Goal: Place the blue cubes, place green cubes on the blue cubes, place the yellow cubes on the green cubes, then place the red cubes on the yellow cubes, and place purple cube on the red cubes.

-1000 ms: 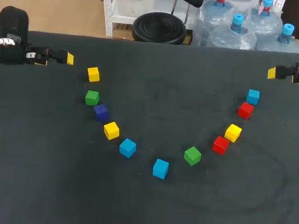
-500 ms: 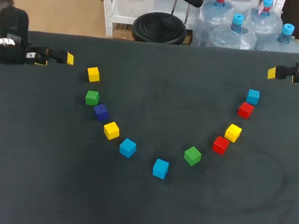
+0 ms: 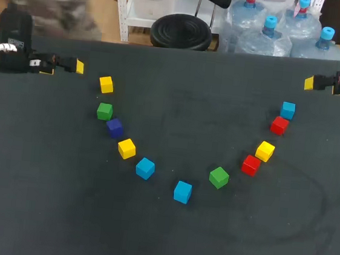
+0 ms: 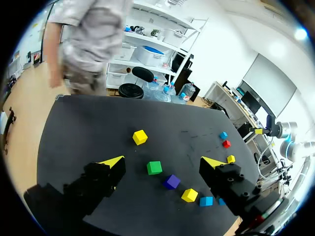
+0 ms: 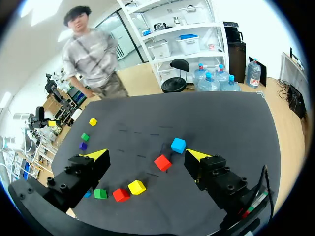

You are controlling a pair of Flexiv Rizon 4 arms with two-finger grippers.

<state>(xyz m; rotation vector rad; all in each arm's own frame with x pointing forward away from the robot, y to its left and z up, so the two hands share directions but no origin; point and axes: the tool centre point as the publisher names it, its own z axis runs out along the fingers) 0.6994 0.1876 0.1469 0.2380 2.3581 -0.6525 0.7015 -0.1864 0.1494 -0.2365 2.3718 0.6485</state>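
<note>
The cubes lie in a V on the black table (image 3: 164,236). Its left branch runs yellow (image 3: 106,84), green (image 3: 104,111), purple (image 3: 114,127), yellow (image 3: 126,148), blue (image 3: 145,168). A blue cube (image 3: 182,191) marks the bottom. The right branch climbs green (image 3: 218,177), red (image 3: 250,165), yellow (image 3: 265,151), red (image 3: 279,125), blue (image 3: 288,109). My left gripper (image 3: 79,67) (image 4: 163,162) hovers open at the far left, short of the yellow cube (image 4: 140,136). My right gripper (image 3: 309,83) (image 5: 147,155) is open at the far right, behind the blue cube (image 5: 178,145) and red cube (image 5: 163,162).
Bare table surface fills the middle of the V and the part nearest me. No cube rests on another. The table's far edge (image 3: 184,48) runs just behind both grippers.
</note>
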